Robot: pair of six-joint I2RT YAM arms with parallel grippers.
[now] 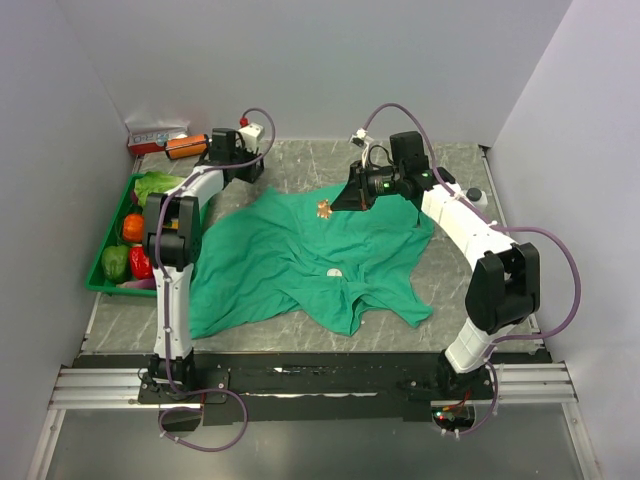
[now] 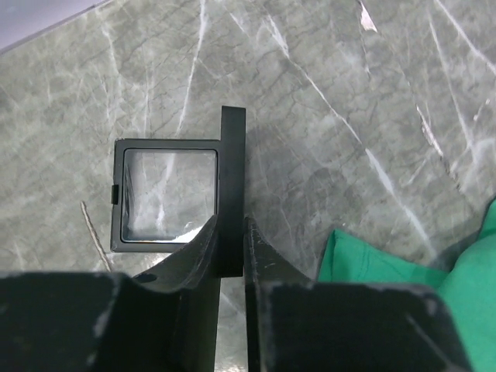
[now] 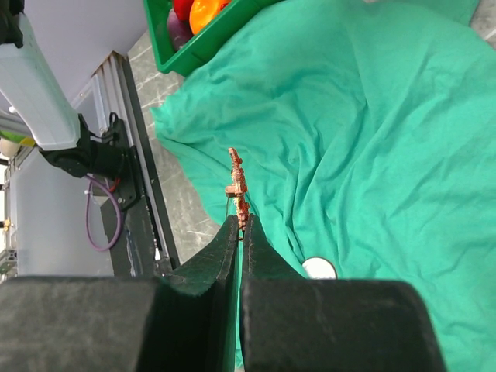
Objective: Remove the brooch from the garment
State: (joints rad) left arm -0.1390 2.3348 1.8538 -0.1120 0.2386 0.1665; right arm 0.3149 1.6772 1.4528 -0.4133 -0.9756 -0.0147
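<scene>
I see my right gripper (image 3: 239,225) clamped on the brooch (image 3: 238,190), holding it edge-on high above the garment (image 3: 372,139), while my left gripper (image 2: 231,232) pinches the upright lid (image 2: 232,155) of a small black box (image 2: 167,194) sitting on the marble table (image 2: 349,93).

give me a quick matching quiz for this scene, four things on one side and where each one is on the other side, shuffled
Things:
1 brooch
2 garment
3 small black box
4 green tray

Places:
A between the left hand's fingertips
B at the left edge of the table
C pinched in the right hand
D spread across the table's middle

Pairs: 1-C, 2-D, 3-A, 4-B
</scene>
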